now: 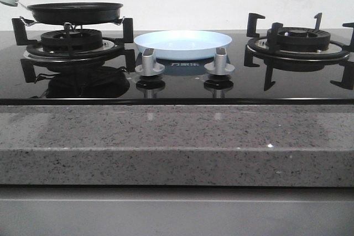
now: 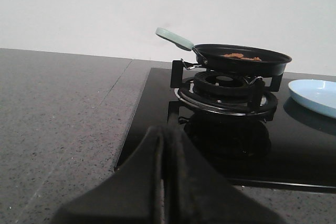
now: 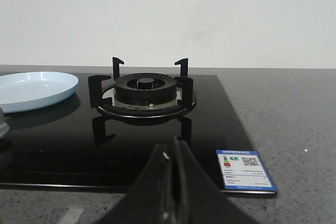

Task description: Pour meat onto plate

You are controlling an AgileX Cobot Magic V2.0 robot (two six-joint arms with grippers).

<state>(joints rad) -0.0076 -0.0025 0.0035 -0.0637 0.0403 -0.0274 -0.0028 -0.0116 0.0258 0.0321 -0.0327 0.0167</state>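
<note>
The pale-blue plate (image 1: pixel 183 44) lies empty on the black glass hob between the two burners; it also shows in the left wrist view (image 2: pixel 314 96) and the right wrist view (image 3: pixel 34 91). The meat (image 2: pixel 240 56), light-brown pieces, lies in a black frying pan (image 2: pixel 241 59) with a pale-green handle (image 2: pixel 174 39) on the left burner; the front view shows only the pan's side (image 1: pixel 74 12). My left gripper (image 2: pixel 164 140) is shut and empty, low over the counter, short of the hob's left front corner. My right gripper (image 3: pixel 172 153) is shut and empty at the hob's right front edge. Neither arm shows in the front view.
The right burner grate (image 1: pixel 298 48) stands bare. Two silver knobs (image 1: pixel 149 64) (image 1: pixel 220 63) stand in front of the plate. A blue energy label (image 3: pixel 243 169) is stuck on the hob's front right corner. Grey speckled counter (image 2: pixel 58 108) surrounds the hob.
</note>
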